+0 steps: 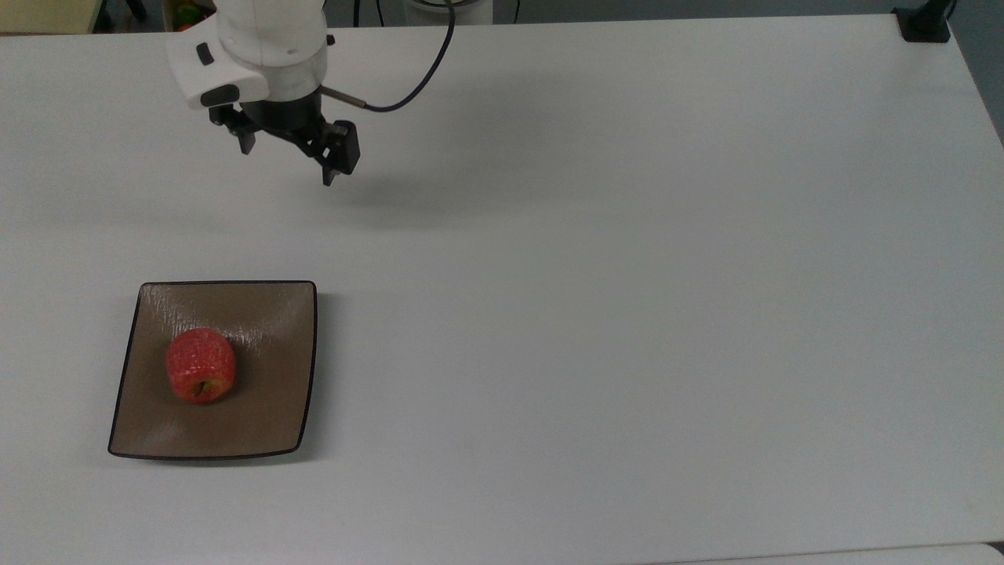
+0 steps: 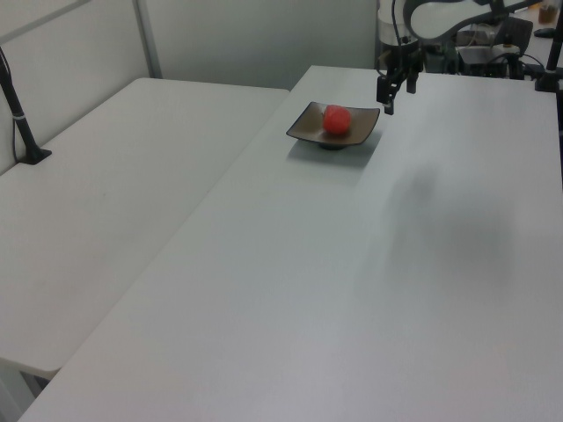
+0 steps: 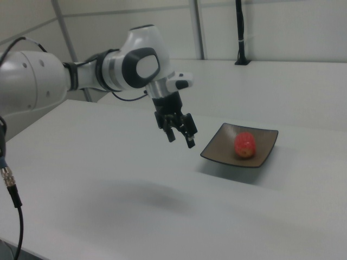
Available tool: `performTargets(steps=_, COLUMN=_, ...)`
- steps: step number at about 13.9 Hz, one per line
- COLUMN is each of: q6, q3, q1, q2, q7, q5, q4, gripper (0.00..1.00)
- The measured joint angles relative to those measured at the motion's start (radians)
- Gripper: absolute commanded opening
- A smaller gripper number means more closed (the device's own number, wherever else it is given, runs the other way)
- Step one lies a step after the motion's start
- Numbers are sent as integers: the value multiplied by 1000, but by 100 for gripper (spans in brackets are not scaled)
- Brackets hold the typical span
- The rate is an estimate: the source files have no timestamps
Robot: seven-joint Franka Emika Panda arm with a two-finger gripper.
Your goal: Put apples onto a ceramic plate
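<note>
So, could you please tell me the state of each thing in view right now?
Apple: lying on its side on the plate, free of the gripper.
Plate: flat on the table, holding the apple.
Gripper: open, empty, raised above bare table, away from the plate.
Table: white, carrying the plate.

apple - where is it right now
The apple lies on the brown plate near the top view's lower left, toward the plate's left side, with the open end effector well away above the bare table.
</note>
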Motion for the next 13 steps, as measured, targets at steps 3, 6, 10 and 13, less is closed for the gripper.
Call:
performTargets(steps=3, q6=-48, q3=0, q1=31, q2=-92, q7=-56, q5=41, q4=-58, gripper=100)
performTargets(steps=6, q6=-49, q3=1, q1=77, q2=-187, q7=-64, q5=64, q4=-153, gripper=100)
performTargets(steps=10, q6=-60, q3=-3, q1=96, q2=-303, q7=-226, q5=182, q4=-253, gripper=100)
performTargets(steps=13, q6=-74, q3=-9, q1=97, q2=-331, q7=-256, q5=214, q4=-268, gripper=100)
